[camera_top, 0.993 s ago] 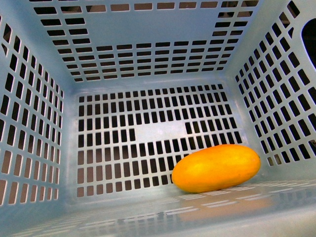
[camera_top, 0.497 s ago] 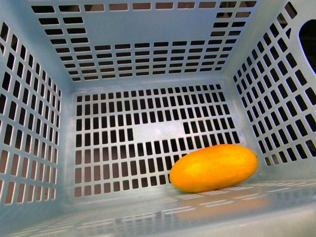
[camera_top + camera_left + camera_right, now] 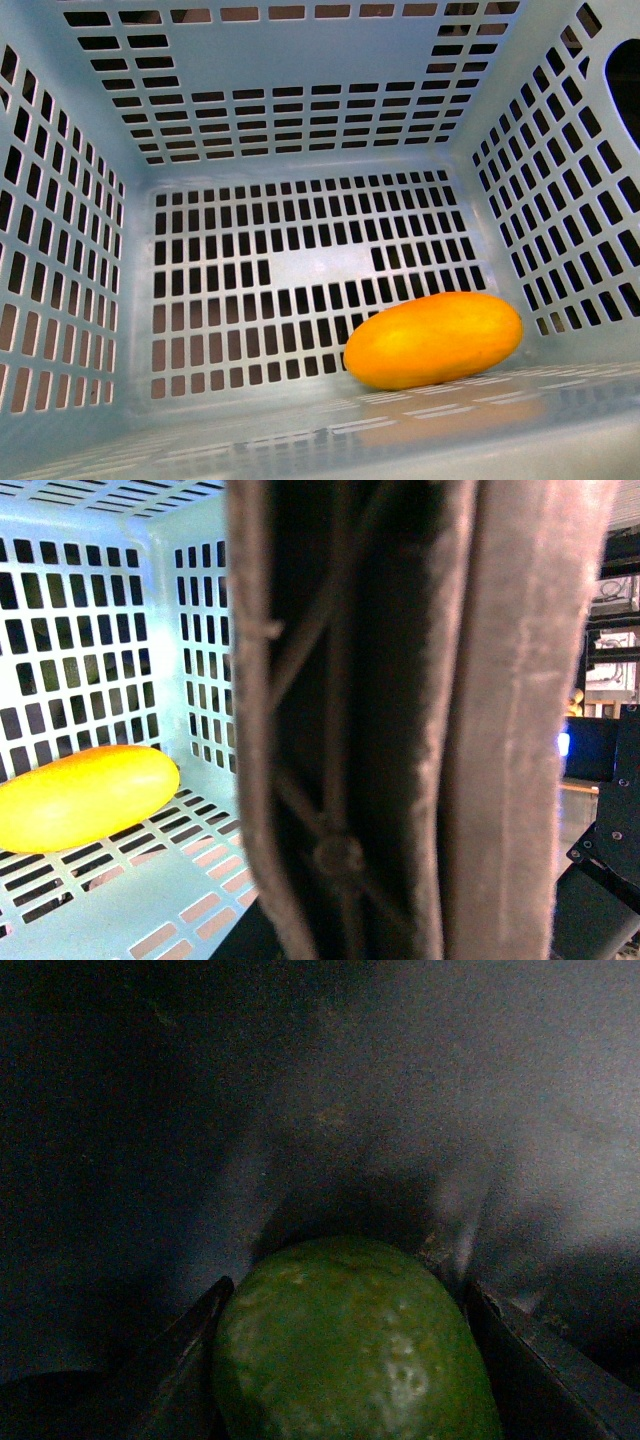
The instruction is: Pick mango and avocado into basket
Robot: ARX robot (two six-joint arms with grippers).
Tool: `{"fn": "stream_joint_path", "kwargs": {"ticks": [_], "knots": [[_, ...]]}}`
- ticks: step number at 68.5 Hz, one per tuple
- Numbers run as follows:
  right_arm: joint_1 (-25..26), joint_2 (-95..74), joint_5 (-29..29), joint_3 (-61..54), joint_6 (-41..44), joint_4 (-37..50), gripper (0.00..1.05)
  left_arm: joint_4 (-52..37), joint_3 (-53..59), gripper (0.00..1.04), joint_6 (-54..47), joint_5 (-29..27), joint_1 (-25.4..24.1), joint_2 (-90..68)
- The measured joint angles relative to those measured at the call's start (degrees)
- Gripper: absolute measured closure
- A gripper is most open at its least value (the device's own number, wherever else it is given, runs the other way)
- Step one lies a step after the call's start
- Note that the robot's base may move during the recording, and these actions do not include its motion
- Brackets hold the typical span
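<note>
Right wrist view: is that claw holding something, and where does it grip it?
Yes. The right gripper holds the avocado, with one finger pressed on each of its two opposite sides.

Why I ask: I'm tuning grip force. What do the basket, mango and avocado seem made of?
Basket: looks like moulded plastic, light teal, slightly glossy; uniform slots and soft sheen on the walls. Mango: smooth yellow-orange skin, evenly coloured; real fruit or replica, cannot tell. Avocado: green, finely pitted skin with pale specks; the view is dim, so real or replica stays open.
</note>
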State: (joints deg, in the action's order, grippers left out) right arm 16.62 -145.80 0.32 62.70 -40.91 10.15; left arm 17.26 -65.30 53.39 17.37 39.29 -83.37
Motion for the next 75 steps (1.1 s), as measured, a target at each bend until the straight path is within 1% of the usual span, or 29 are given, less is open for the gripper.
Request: {"fn": "stream_joint_path", "kwargs": {"ticks": [4,10,40,54,63,75], "knots": [[0.2,0.0,-0.1,-0.2,0.0,0.2,0.45,0.0,0.0,0.91,0.0,0.0,0.0,0.0],[0.7,0.4,-0.4,-0.5,0.0,0.3,0.47,0.0,0.0,0.91,0.0,0.0,0.0,0.0],[4.8,9.6,-2.1,-5.2,2.6,0.9,0.47,0.0,0.0,0.91,0.0,0.0,0.0,0.0],[6.7,18.5,-3.8,-9.3,5.2,1.0,0.47,0.0,0.0,0.91,0.0,0.0,0.0,0.0],[7.4,27.0,-6.0,-12.3,7.5,0.8,0.47,0.0,0.0,0.91,0.0,0.0,0.0,0.0],[7.9,43.0,-8.7,-13.4,12.2,-4.0,0.47,0.0,0.0,0.91,0.0,0.0,0.0,0.0]]}}
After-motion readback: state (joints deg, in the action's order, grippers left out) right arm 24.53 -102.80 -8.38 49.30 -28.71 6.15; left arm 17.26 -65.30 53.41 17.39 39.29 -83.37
